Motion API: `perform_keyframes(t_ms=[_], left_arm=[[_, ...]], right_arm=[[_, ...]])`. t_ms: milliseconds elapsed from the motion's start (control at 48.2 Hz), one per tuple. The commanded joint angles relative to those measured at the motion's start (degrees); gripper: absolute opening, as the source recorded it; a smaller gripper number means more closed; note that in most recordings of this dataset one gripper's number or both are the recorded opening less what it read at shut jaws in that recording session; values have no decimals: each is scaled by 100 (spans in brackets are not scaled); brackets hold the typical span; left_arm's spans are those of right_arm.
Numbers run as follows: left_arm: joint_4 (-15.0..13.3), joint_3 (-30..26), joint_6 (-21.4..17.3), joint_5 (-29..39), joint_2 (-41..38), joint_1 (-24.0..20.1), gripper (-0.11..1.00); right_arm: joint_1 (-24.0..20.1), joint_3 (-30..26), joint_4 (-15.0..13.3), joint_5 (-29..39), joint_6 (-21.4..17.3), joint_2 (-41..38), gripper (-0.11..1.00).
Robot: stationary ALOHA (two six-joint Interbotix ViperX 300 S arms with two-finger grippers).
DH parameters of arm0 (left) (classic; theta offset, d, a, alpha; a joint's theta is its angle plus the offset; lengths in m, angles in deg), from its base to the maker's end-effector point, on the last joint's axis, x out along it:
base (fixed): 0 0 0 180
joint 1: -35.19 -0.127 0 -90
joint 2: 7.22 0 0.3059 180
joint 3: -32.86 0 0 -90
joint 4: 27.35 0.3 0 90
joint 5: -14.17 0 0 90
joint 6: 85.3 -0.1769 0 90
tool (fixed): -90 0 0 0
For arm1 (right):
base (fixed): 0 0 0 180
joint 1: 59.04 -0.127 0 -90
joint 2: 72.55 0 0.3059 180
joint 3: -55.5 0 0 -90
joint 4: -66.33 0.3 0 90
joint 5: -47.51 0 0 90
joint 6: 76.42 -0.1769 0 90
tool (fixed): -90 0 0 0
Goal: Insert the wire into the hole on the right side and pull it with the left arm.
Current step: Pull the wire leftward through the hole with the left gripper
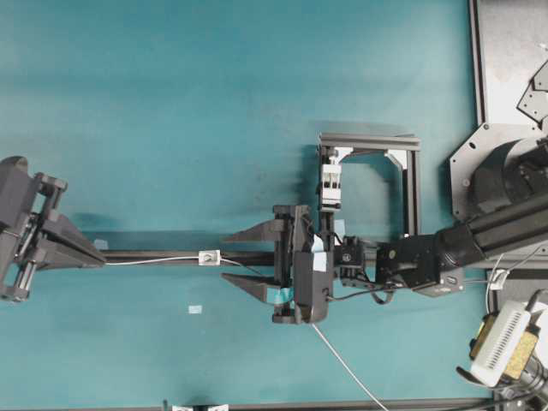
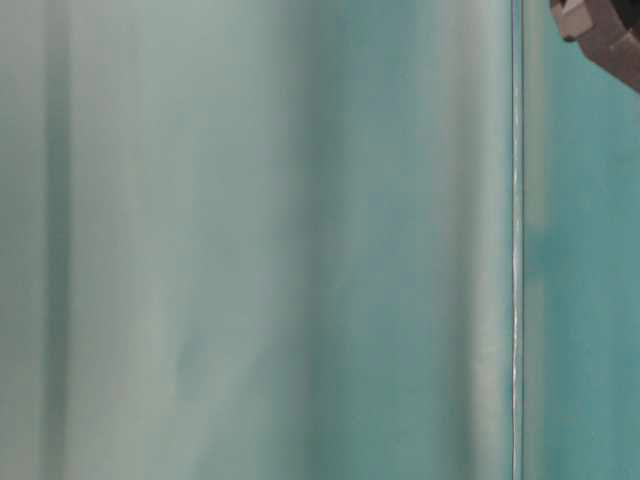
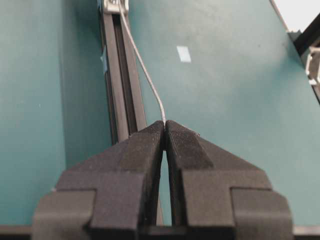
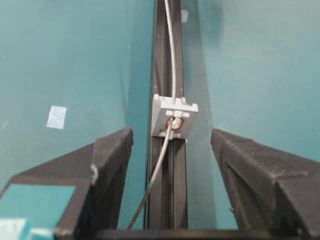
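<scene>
Nearest us, seen from our left wrist, the left gripper point(image 3: 164, 131) is pinched tight on the wire point(image 3: 145, 75). We follow the wire along the black rail point(image 3: 120, 85) to the hole point(image 4: 174, 123) in the small white tab point(image 4: 174, 116) mounted on that rail; it passes through. Beyond the tab, our right gripper point(image 4: 171, 145) stands wide, a finger either side of the rail, holding nothing.

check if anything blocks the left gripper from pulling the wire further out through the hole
Nothing visible does. The left gripper is shut on the wire, which already runs through the hole; the right gripper stands open around it, not touching.
</scene>
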Motion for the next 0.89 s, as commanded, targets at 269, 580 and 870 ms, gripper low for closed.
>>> perform_keyframes(t_ms=[269, 580, 870], left_arm=[[26, 70, 0, 255, 114, 35, -10], [26, -158, 35, 1301, 448, -26, -10], [26, -105, 35, 1459, 896, -105, 7]], right_arm=[[9, -105, -18, 0, -18, 211, 83], [9, -141, -18, 9, -18, 211, 83], [9, -141, -18, 0, -18, 211, 83]])
